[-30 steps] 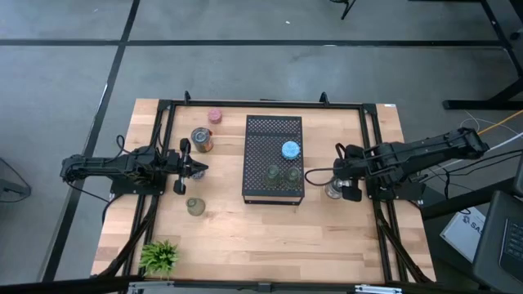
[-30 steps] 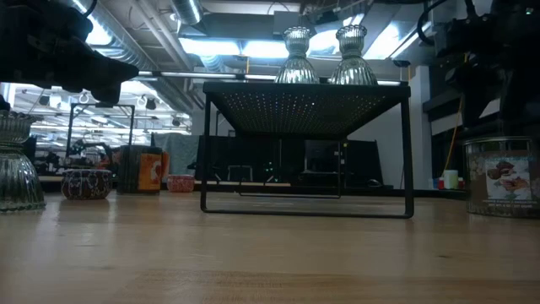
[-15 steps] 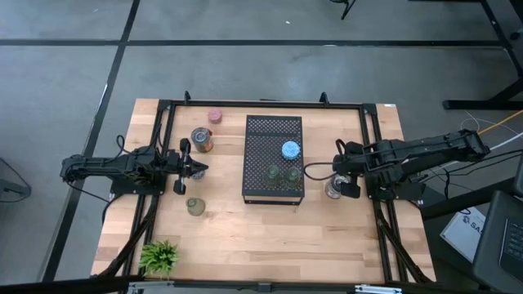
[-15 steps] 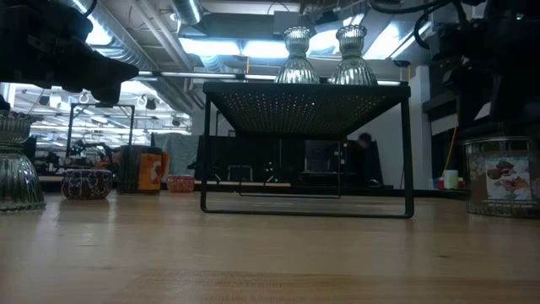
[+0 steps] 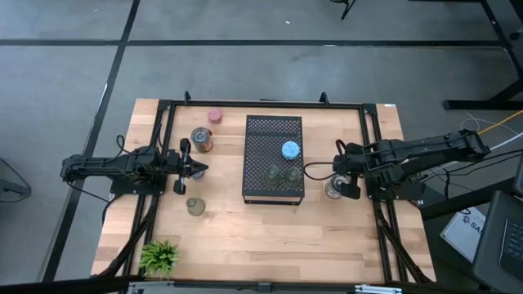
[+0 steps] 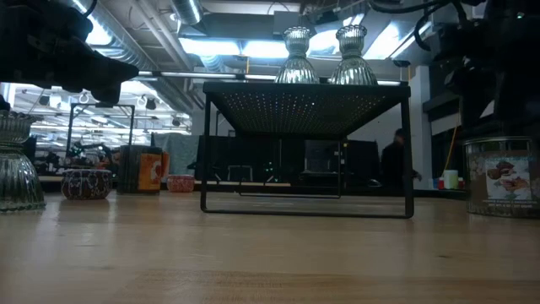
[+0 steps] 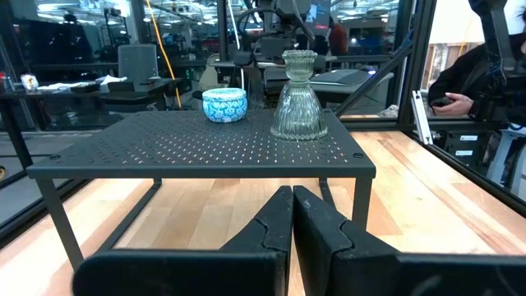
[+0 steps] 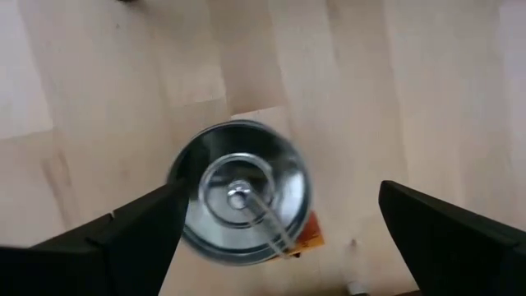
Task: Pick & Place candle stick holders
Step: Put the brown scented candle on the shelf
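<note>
While the left gripper waits with its fingers pressed together and nothing between them, left of the black perforated tray, an olive-green holder sits on the wooden table just beside it, with a patterned holder and a pink holder farther back. On the tray stand a blue holder and two clear glass holders. To the tray's right, the right gripper hangs spread wide, empty, straight over a silvery tin holder standing on the table.
</note>
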